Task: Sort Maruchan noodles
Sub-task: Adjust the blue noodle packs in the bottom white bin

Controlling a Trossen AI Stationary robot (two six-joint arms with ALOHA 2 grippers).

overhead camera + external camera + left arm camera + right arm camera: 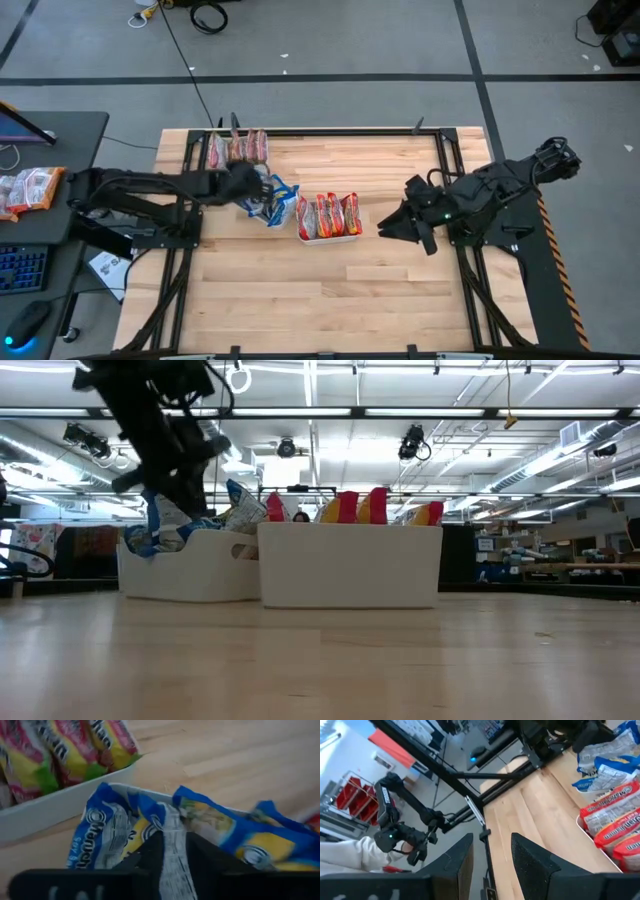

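Observation:
Blue-and-yellow Maruchan packets [200, 825] stand crumpled in a white tray [190, 578] near the table's middle. My left gripper [174, 865] reaches in from the table's left [262, 195], slanting down onto them, its fingers slightly apart. Red-and-yellow packets [328, 213] stand on edge in a second white tray [327, 238] just right of it. My right gripper [385, 225] hangs open with nothing in it, raised above the table right of that tray. My left gripper has a strip of one blue-and-yellow packet's white printed back [172, 840] showing in the narrow gap between its fingers [150, 857]. They come slanting down from the table's left. Whether they touch it I cannot tell. The packet rests in the tray among the others.
A third tray of reddish packets [238, 148] sits at the far edge. More packets [30, 188] lie on the dark side desk at the left. Bare wood lies toward the near edge. A person's white sleeve [345, 857] shows beyond the table.

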